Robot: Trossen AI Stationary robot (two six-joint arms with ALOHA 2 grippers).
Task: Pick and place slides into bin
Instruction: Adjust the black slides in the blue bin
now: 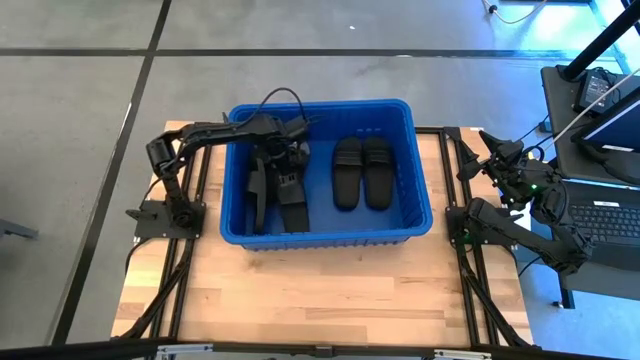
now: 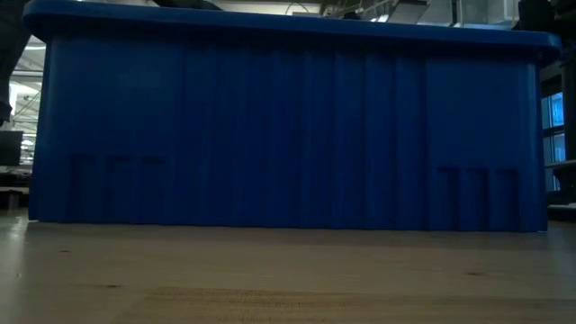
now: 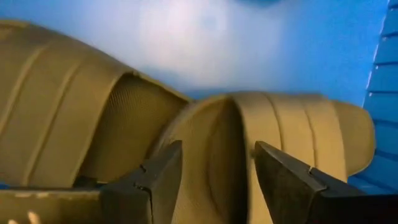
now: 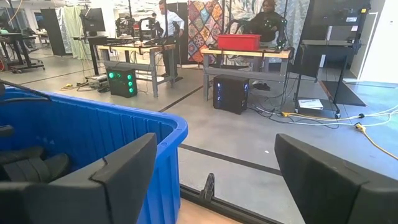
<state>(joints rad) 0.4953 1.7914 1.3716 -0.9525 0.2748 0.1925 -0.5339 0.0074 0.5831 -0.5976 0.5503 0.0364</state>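
The blue bin (image 1: 320,104) stands in the middle of the table and fills the low view (image 2: 288,135). A pair of black slides (image 1: 362,172) lies flat on its floor at the right. More slides (image 1: 292,200) lie at its left, one on edge (image 1: 257,195). My left gripper (image 1: 283,165) reaches down into the bin's left half and is open. In the left wrist view (image 3: 217,168) its fingers stand on either side of a slide's strap edge (image 3: 233,124); I see no touch. My right gripper (image 1: 490,145) waits open at the table's right edge.
A second slide (image 3: 62,112) lies beside the one between my left fingers. The right wrist view shows the bin's corner (image 4: 124,143) and slides inside (image 4: 31,165), with people and workbenches in the room beyond. A laptop (image 1: 605,215) stands right of the table. Bare wood lies near the front edge.
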